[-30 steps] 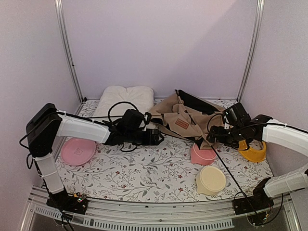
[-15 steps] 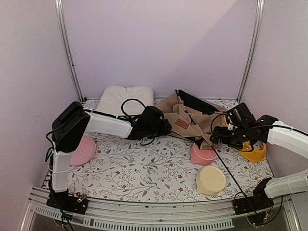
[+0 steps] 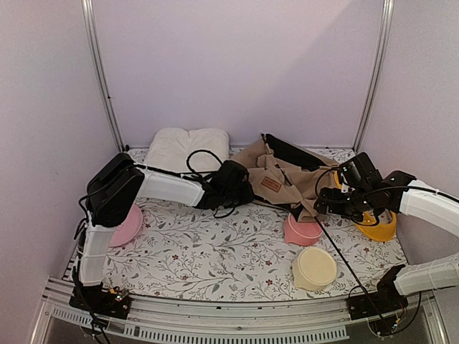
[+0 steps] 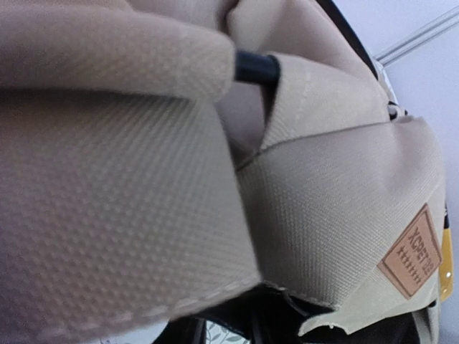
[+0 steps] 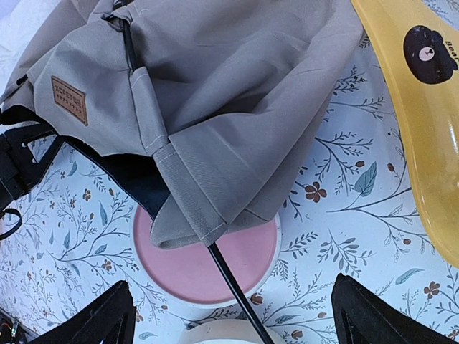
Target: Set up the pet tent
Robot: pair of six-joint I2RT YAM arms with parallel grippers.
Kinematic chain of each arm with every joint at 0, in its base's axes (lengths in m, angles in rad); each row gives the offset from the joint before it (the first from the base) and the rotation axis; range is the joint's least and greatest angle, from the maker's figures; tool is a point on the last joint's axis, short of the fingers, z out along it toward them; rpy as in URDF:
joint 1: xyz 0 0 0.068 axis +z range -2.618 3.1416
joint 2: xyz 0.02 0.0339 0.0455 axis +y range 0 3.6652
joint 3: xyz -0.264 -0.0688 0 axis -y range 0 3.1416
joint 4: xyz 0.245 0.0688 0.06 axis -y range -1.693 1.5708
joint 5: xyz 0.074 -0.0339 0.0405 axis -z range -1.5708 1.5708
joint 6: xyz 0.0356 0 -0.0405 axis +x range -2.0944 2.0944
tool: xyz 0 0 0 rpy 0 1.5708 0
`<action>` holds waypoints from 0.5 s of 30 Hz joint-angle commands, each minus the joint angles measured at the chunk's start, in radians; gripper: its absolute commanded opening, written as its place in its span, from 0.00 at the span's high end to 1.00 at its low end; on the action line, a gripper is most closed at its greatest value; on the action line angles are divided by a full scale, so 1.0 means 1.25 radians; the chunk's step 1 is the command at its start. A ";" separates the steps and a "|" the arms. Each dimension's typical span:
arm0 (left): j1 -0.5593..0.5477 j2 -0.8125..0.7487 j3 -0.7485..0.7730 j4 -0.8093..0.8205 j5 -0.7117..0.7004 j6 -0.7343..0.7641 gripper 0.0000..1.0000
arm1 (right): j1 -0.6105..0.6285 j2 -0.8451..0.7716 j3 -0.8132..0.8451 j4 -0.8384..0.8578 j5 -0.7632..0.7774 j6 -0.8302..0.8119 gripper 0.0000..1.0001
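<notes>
Top external: tent point(image 3: 276, 175) is a collapsed heap at the back of the tabletop point(image 3: 215, 244), just right of the cushion point(image 3: 186, 143). Left pincer point(image 3: 242, 190) is pushed into its left edge. Can't tell if it's pinching anything, since its own camera shows only fabric. Right pincer point(image 5: 240, 312) is spread wide and holds nothing, near the pink bowl point(image 5: 186, 265).

A tent corner drapes over that bowl and a pole point(image 5: 229, 279) crosses it, so I reckon any tug drags or tips it. Yellow bowl point(image 5: 423, 129) crowds the right and the wall's close behind. Free room is the near middle.
</notes>
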State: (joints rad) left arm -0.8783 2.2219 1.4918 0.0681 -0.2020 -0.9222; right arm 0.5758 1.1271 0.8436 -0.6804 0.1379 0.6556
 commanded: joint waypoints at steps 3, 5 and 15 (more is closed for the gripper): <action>0.003 -0.041 -0.019 -0.004 -0.020 0.048 0.96 | 0.005 0.007 0.024 0.006 0.011 -0.006 0.03; 0.012 -0.073 -0.040 -0.004 -0.028 0.071 1.00 | 0.005 0.012 0.025 0.012 0.006 -0.011 0.03; 0.102 -0.270 -0.155 -0.021 -0.024 0.199 1.00 | 0.016 0.033 0.047 0.040 -0.069 -0.070 0.03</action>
State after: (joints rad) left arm -0.8150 2.0109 1.3441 0.0471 -0.2131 -0.7715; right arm 0.5770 1.1610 0.8612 -0.6636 0.1020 0.6140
